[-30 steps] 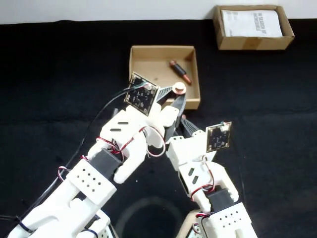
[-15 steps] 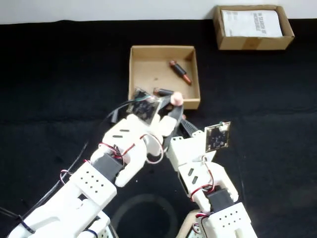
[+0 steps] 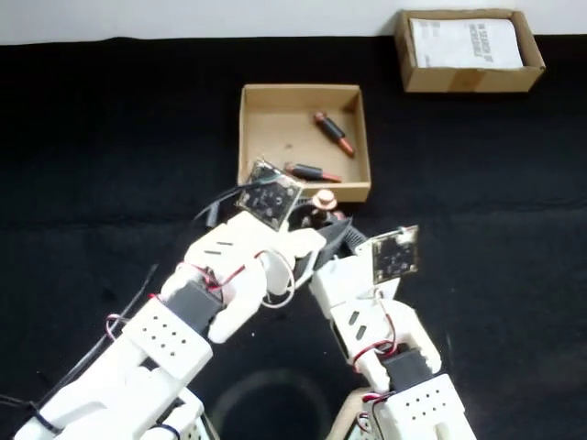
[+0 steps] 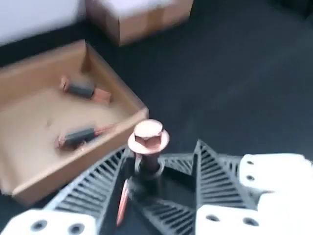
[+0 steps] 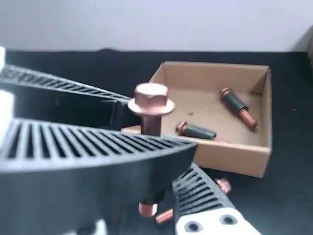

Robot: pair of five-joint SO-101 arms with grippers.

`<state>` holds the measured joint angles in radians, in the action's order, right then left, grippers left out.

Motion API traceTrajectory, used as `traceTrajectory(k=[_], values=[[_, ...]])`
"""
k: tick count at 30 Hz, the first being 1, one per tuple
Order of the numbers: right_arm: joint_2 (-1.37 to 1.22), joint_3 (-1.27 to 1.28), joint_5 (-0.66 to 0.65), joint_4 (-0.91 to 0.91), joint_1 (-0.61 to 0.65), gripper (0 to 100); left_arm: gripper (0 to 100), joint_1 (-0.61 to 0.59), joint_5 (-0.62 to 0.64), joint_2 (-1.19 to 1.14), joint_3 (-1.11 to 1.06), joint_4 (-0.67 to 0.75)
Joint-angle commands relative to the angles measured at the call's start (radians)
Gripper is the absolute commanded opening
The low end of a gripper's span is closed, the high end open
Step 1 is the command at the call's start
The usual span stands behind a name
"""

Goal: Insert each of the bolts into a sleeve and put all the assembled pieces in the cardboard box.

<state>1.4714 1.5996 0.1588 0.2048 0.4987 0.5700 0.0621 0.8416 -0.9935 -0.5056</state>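
The right gripper is closed on a dark sleeve, and a bolt (image 4: 148, 138) stands upright in it. The left gripper, close beside it, is opening. The bolt stands just outside the box's (image 3: 356, 192) wall on the arms' side. It looks rigid, light and smooth, so it is likely to twist in a pinch; the shank under the flange seems the safest hold. It is copper-coloured, with a flanged hex head. Two sleeved pieces (image 3: 333, 133) lie inside the box.

table (image 3: 101, 137): black | on it: cardboard box (image 3: 246, 119) mid-table | 2nd box (image 3: 463, 79) at far edge, well apart
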Motion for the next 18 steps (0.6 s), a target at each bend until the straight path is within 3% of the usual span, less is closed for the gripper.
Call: traceTrajectory(k=[1, 13, 18], values=[[0.010, -0.022, -0.009, -0.022, -0.004, 0.7, 20, -0.008, -0.012, 0.035, 0.107, -0.203], [0.004, -0.084, -0.009, -0.022, -0.062, 0.7, 19, -0.007, -0.127, 0.390, 0.157, -0.595], [-0.045, -0.231, -0.012, -0.021, -0.134, 0.7, 5, -0.051, -0.124, 0.549, 0.116, -0.615]])
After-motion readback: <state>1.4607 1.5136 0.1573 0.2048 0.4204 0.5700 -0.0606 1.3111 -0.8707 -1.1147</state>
